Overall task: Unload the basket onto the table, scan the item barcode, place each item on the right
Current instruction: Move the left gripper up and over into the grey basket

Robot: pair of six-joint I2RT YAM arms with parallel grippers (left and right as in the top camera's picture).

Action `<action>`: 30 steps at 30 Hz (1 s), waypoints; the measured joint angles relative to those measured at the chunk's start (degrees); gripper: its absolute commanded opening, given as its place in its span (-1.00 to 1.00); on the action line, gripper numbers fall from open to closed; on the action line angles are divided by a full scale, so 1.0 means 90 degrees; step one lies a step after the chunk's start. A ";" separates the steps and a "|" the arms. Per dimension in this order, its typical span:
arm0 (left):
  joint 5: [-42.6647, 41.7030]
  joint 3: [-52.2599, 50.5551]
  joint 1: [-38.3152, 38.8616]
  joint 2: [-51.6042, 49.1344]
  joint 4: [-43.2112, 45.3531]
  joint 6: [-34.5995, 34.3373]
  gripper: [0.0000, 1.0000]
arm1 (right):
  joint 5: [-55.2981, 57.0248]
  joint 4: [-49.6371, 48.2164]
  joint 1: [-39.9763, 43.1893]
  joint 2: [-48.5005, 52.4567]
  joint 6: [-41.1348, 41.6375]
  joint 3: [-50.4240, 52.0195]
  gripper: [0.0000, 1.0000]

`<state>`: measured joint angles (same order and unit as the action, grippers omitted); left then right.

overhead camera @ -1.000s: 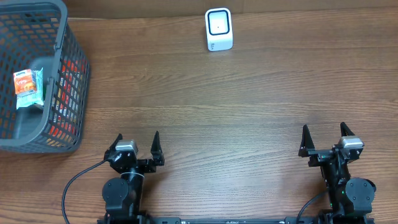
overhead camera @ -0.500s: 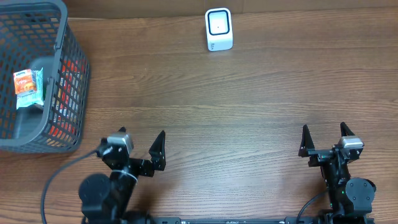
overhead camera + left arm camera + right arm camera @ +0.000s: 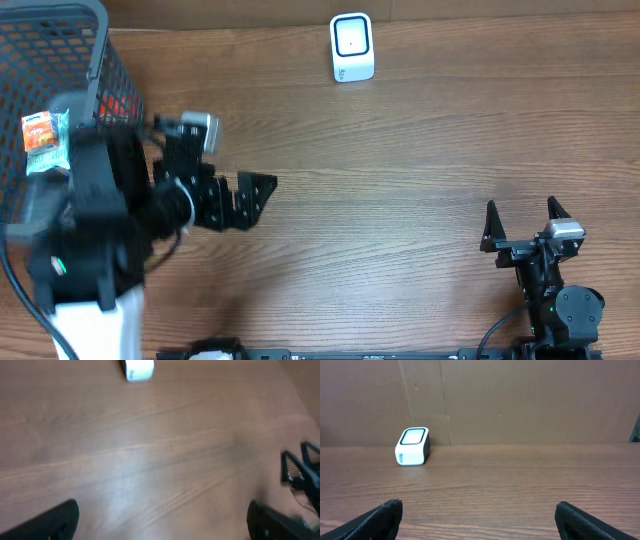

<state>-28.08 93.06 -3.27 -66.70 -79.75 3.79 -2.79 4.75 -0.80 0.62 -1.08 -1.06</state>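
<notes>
1. Item (image 3: 44, 141) lies in the basket (image 3: 101, 45), ungrasped; nothing scanned yet.
2. Left fingers (image 3: 262, 188) spread wide, empty, over the desk (image 3: 400, 180) beside the basket.
3. Right fingers (image 3: 491, 225) spread wide, empty, at the near desk edge.
4. To do: pick the item, show its barcode to the scanner (image 3: 351, 47).
</notes>
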 measured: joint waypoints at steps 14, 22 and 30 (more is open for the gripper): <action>0.0022 0.2154 0.0005 -0.2586 -0.1501 0.0248 -0.92 | 0.0000 0.0002 0.0002 0.0000 0.0000 0.0000 1.00; 0.0177 0.2159 -0.0068 -0.2686 -0.0163 -0.0469 -0.92 | 0.0000 0.0002 0.0002 0.0000 0.0000 0.0000 1.00; 0.1508 0.2215 -0.0896 -0.2686 0.1270 -0.1919 -0.56 | 0.0000 0.0002 0.0002 0.0000 0.0000 0.0000 1.00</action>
<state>-14.50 112.99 -11.33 -90.87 -68.31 -13.47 -2.79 4.78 -0.78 0.62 -1.08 -1.06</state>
